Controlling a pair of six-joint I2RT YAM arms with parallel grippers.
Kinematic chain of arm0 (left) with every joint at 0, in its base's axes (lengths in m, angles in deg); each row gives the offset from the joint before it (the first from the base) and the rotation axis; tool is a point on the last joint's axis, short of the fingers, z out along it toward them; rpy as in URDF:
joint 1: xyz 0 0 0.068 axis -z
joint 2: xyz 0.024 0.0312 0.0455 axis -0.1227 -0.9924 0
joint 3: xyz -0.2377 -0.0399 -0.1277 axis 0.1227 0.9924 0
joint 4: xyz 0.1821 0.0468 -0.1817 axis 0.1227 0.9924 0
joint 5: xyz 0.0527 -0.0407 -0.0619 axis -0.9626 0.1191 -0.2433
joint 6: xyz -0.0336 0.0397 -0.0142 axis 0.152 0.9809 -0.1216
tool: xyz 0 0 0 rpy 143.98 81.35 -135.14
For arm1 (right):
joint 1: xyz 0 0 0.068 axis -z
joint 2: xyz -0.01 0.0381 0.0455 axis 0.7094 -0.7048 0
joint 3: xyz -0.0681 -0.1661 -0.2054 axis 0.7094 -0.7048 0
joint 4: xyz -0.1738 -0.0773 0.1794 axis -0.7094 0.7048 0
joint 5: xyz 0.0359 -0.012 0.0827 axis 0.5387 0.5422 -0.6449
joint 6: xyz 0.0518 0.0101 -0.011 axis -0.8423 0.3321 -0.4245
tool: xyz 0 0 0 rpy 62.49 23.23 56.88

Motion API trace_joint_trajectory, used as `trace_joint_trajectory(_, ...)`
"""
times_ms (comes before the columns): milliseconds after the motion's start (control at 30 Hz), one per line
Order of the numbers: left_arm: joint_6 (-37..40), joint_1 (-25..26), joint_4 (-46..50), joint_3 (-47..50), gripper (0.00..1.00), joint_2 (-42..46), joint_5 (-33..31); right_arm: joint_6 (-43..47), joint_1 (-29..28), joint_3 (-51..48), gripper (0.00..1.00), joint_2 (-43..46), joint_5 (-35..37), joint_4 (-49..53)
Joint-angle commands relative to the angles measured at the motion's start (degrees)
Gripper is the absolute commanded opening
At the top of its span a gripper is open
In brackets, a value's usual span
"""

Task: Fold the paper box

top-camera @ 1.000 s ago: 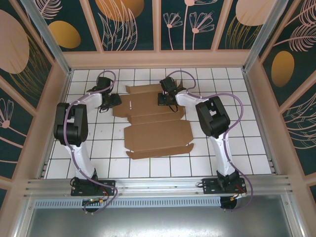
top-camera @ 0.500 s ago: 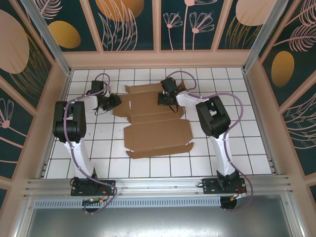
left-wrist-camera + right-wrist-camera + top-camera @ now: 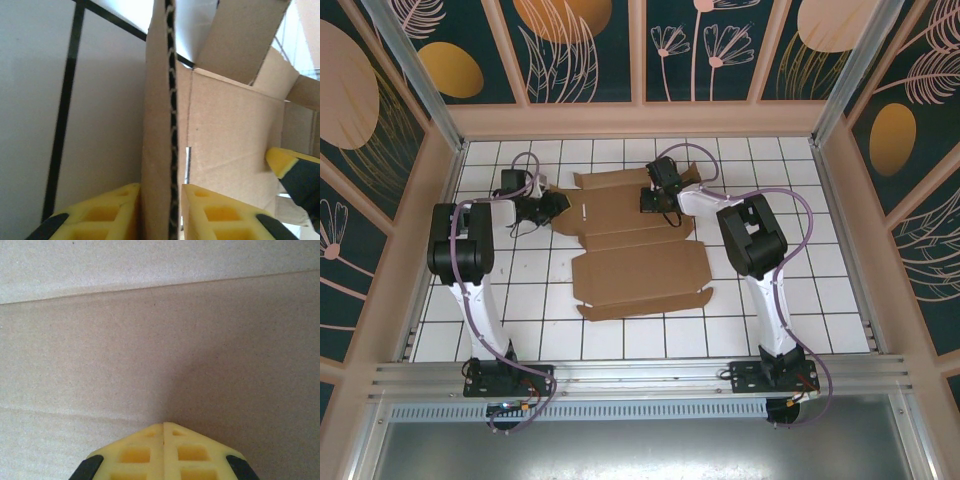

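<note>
The paper box (image 3: 635,270) runs toward the table's (image 3: 800,300) far edge, creases crosswise. The left gripper (image 3: 161,192) pinches its left flap (image 3: 157,100); the right gripper (image 3: 164,427), pressed together, rests on it.

Paper box (image 3: 638,272): brown corrugated die-cut sheet, unfolded, mostly flat; left edge flap upright.

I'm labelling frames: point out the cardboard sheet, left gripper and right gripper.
cardboard sheet (image 3: 638,272), top view, near panel.
left gripper (image 3: 161,194), left wrist view, between its pads.
right gripper (image 3: 164,426), right wrist view, closed tips.
</note>
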Motion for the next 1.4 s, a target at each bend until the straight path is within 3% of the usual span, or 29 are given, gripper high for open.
trace_joint_trajectory(0, -5.45, 1.44, -6.24, 0.83, 0.31, 4.51, 7.06, 0.01, -0.33, -3.94, 0.00, -5.90, -0.72, 9.91)
trace_joint_trajectory(100, -8.05, 2.36, -8.25, 0.47, 0.43, 6.02, 8.22, 0.07, -0.37, -3.50, 0.00, -6.16, -0.72, 10.20)
trace_joint_trajectory(233, -10.49, 4.99, -10.32, -0.16, 0.50, 5.08, 9.47, 0.20, -0.33, -3.33, 0.00, -6.26, -0.72, 10.36)
trace_joint_trajectory(400, -10.61, 9.25, -10.21, -2.48, 0.52, 0.60, 8.34, 0.29, -0.36, -2.88, 0.00, -6.34, -0.90, 10.96)
trace_joint_trajectory(833, -9.96, 13.84, -2.48, -11.63, 0.54, -10.48, -0.34, 0.11, -0.38, -2.77, 0.00, -5.99, -0.99, 11.86)
trace_joint_trajectory(1033, -8.23, 14.68, -0.76, -12.76, 0.60, -9.96, 0.11, 0.18, -0.34, -3.33, 0.00, -5.67, -1.03, 11.95)
trace_joint_trajectory(1167, -7.52, 14.65, -0.29, -12.82, 0.73, -8.44, -0.03, 0.26, -0.34, -3.07, 0.00, -5.83, -1.09, 12.13)
trace_joint_trajectory(1367, -7.10, 14.78, 1.77, -13.55, 0.73, -10.13, -0.94, 0.20, -0.39, -3.22, 0.00, -5.56, -0.72, 12.31)
